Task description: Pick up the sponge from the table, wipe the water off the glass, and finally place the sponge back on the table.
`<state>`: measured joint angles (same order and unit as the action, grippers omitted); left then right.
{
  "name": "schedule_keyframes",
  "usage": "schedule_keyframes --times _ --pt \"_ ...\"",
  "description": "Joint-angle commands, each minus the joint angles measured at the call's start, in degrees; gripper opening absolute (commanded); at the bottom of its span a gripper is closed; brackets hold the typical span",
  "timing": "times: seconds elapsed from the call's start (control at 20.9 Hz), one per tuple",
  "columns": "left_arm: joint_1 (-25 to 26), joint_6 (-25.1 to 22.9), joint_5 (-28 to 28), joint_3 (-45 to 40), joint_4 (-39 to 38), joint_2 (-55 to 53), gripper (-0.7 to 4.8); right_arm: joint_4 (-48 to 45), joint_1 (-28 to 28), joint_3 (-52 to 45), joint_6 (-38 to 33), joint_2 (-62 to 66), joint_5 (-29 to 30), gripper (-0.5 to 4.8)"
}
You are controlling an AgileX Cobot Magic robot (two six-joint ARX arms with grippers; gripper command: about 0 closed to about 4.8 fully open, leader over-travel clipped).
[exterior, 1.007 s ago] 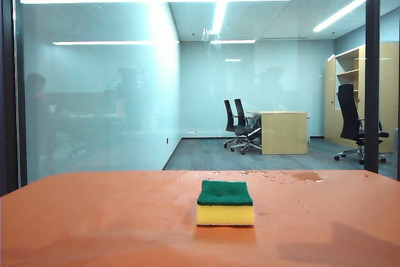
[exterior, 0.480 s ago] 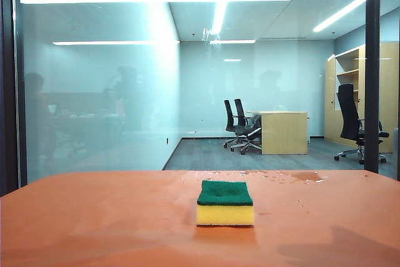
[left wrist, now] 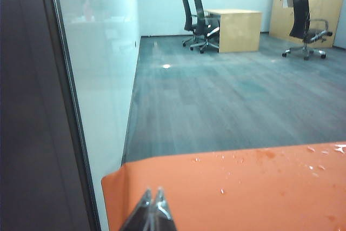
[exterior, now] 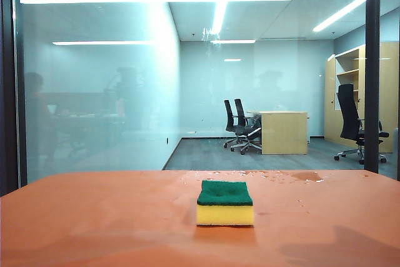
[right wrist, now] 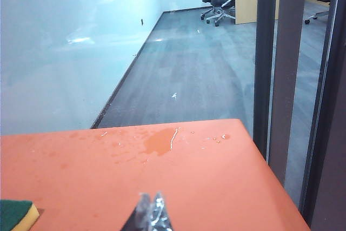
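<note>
The sponge (exterior: 225,203), yellow foam with its green scouring layer up, lies on the orange table (exterior: 94,223) near the middle, untouched; one corner of the sponge (right wrist: 16,215) also shows in the right wrist view. Behind the table stands the glass (exterior: 100,92), with small water droplets (exterior: 209,32) high on it. My left gripper (left wrist: 152,193) is shut and empty over the table's left far corner. My right gripper (right wrist: 151,197) is shut and empty over the table's right side, with the sponge off to one side. Neither gripper appears in the exterior view.
Water drops and a wet patch (exterior: 306,176) lie on the table by the glass, the wet patch (right wrist: 159,140) also showing in the right wrist view. Black frames (exterior: 372,67) border the pane at the right and far left. Through the glass are a wooden desk (exterior: 284,132) and office chairs.
Nothing moves on the table. The faint reflection in the glass shifts slightly and the shadow at the table's right front edge changes a little.
</note>
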<state>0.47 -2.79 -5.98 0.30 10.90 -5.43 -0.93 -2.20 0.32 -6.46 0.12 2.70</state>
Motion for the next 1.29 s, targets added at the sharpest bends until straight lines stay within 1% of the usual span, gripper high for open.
schedule_keyframes --times 0.05,0.38,1.29 --pt "0.00 0.20 -0.46 0.17 -1.90 0.00 -0.06 -0.48 0.00 -0.04 -0.11 -0.02 -0.22 -0.05" --pt "0.00 0.20 -0.46 0.17 -3.56 0.02 -0.06 -0.15 0.00 -0.04 -0.11 -0.02 -0.22 -0.05" --pt "0.00 0.20 -0.46 0.17 -3.56 0.02 -0.06 -0.15 0.00 -0.04 -0.11 -0.02 -0.20 -0.05"
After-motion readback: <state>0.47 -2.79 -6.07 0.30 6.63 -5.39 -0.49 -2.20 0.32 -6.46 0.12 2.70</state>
